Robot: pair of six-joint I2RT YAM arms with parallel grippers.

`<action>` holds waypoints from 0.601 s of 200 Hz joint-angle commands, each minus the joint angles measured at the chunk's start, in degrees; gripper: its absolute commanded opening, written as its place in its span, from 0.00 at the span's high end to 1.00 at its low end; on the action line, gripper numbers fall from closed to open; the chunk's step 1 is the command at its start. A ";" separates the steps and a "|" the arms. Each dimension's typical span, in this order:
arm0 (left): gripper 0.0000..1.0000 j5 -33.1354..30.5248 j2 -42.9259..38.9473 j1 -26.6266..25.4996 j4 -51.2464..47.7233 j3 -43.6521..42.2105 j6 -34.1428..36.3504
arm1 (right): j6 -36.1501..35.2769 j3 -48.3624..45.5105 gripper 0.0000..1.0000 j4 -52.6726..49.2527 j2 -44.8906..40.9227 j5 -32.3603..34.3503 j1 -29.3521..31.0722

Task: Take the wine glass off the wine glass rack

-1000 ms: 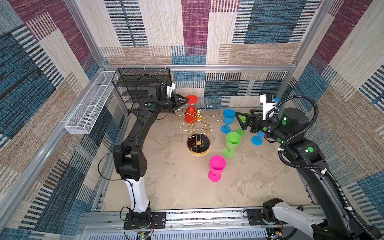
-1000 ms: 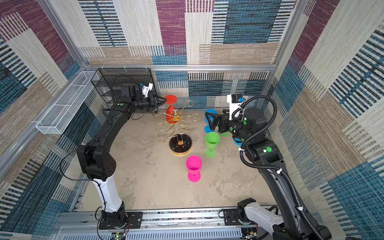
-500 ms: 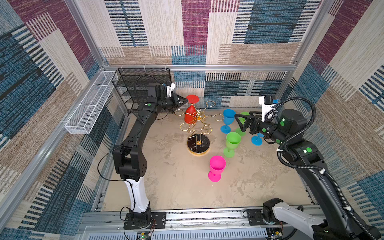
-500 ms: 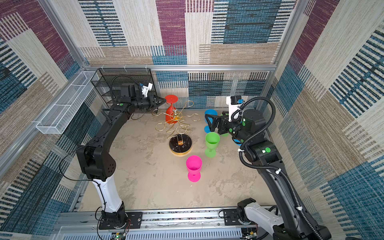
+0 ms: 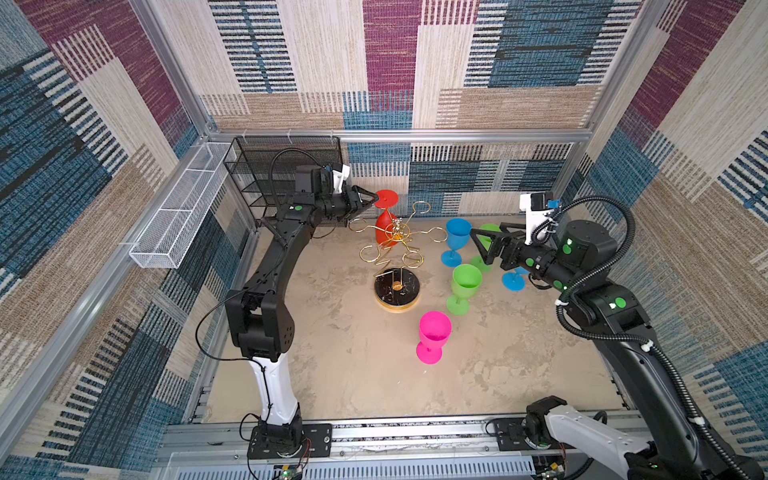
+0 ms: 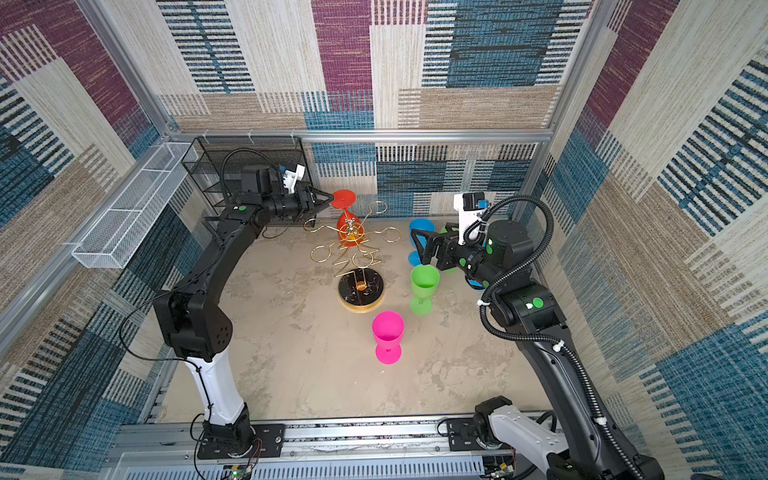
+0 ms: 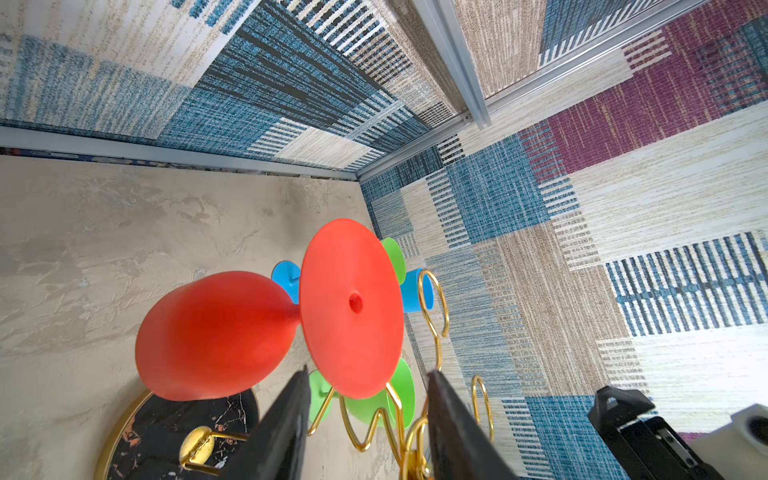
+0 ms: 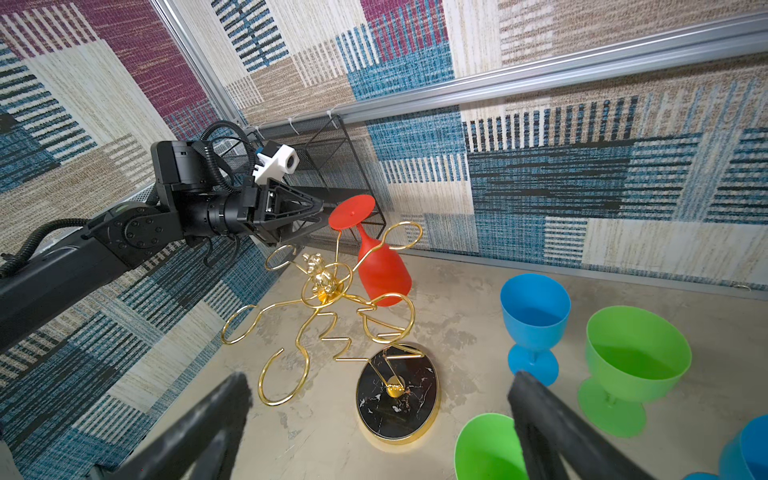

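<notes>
Left wrist view: left gripper (image 7: 368, 374), jaws spread, sits at the foot rim of the red wine glass (image 7: 216, 332), which hangs inverted on the wine glass rack (image 7: 432, 307). Right gripper (image 5: 478, 247) gapes wide beside the blue wine glass (image 5: 458, 232).

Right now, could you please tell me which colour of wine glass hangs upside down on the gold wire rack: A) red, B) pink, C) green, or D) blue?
A: the red wine glass hangs foot-up, its stem caught in a ring arm of the wine glass rack.
</notes>
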 commanded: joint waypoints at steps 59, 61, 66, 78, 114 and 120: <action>0.51 -1.08 1.84 -1.38 -0.88 1.91 0.91 | 0.94 -0.03 0.01 0.90 -0.18 0.33 0.03; 0.51 -1.12 1.84 -1.38 -0.90 1.85 0.88 | 0.94 -0.05 0.01 0.90 -0.17 0.28 0.04; 0.52 -1.16 1.80 -1.38 -1.06 1.84 1.00 | 0.95 -0.08 0.01 0.98 -0.12 0.31 0.02; 0.54 -1.32 1.76 -1.38 -1.65 1.86 1.43 | 0.94 -0.14 0.01 1.05 -0.07 0.19 0.04; 0.62 -2.07 0.81 -1.38 -3.10 1.78 2.76 | 1.03 -0.56 0.01 1.60 0.00 0.16 -0.02; 0.64 -2.14 0.72 -1.38 -3.15 1.78 2.89 | 1.02 -0.62 0.01 1.68 -0.03 0.09 0.03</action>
